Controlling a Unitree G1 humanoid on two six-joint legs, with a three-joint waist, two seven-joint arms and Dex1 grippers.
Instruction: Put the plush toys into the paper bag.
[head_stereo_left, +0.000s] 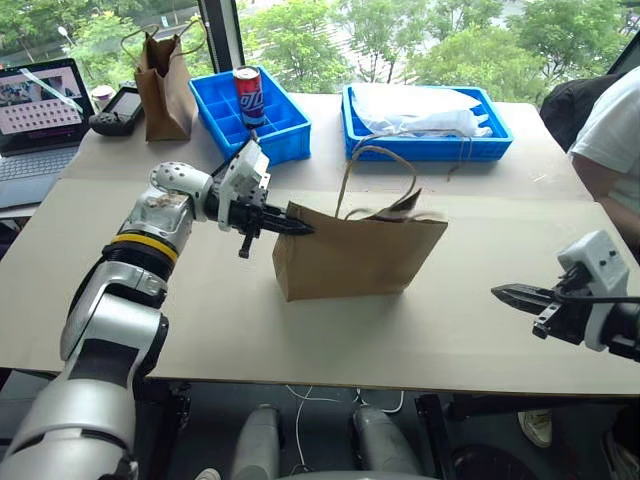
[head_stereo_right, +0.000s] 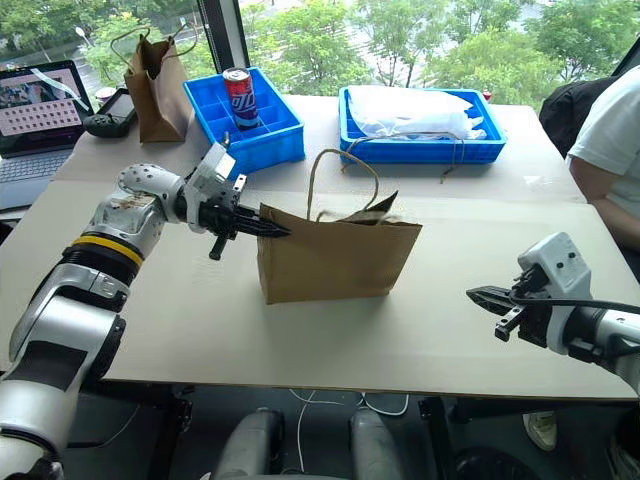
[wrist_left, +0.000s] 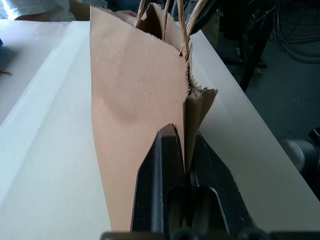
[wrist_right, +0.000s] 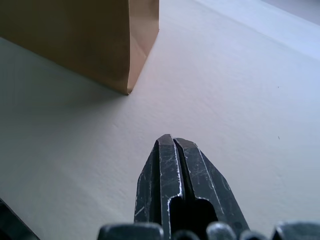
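A: Black fingers of my left gripper come first: what have they got?

B: They're pressed together on the top corner of the paper bag, pinching the folded paper edge at the end nearest my left arm. The bag's side crease runs right down between the two pads.

A: And your right gripper?

B: Closed tight, finger against finger, with nothing between them. It hovers over bare table, well apart from the bag, pointing toward the bag's far bottom corner.

A: How does the bag look?

B: Wide, light-brown kraft, standing upright near the middle of the table. Its mouth is partly folded in, and thin tan twine handles loop up above it. I can't see inside it.

A: The plush toys?

B: I can't tell where they are.

A: What other containers are about?

B: Behind the bag sits a blue divided tray with a red and blue drink can standing in one compartment. Beside it a second blue tray holds crumpled white plastic. A narrower, darker paper bag stands at the far left, near a laptop.
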